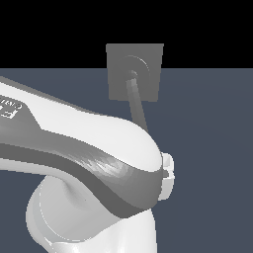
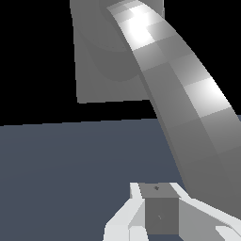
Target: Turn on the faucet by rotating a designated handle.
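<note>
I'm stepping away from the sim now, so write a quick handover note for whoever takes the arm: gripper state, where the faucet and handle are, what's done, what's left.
Gripper: only partly in the wrist view, beside the handle; open or shut cannot be told, and no grasp is visible.
Faucet: square plate standing upright, the handle running from its hub toward the arm, which hides its far end in the exterior view.
Done: gripper brought close to the handle.
Left: make contact and rotate the handle; whether it has turned at all cannot be judged.
</note>
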`<move>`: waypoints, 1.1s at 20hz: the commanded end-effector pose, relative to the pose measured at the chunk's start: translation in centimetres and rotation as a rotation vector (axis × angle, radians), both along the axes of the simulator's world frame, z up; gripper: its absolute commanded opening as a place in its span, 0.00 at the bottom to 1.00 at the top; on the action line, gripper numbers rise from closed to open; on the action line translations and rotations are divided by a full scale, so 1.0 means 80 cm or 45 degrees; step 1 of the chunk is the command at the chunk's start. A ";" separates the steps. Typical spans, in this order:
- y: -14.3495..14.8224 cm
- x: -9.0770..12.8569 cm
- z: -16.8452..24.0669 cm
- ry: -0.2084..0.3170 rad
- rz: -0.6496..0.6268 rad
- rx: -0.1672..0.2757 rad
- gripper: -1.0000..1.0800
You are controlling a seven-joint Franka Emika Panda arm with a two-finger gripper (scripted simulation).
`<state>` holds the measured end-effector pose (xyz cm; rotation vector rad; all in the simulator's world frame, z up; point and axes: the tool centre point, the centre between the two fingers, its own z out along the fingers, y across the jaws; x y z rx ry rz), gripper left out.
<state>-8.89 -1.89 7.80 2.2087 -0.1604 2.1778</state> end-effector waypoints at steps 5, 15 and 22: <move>-0.048 0.001 0.009 -0.019 -0.030 -0.010 0.00; -0.070 -0.008 0.016 0.001 -0.024 -0.001 0.00; -0.097 -0.009 0.039 -0.003 -0.025 -0.003 0.00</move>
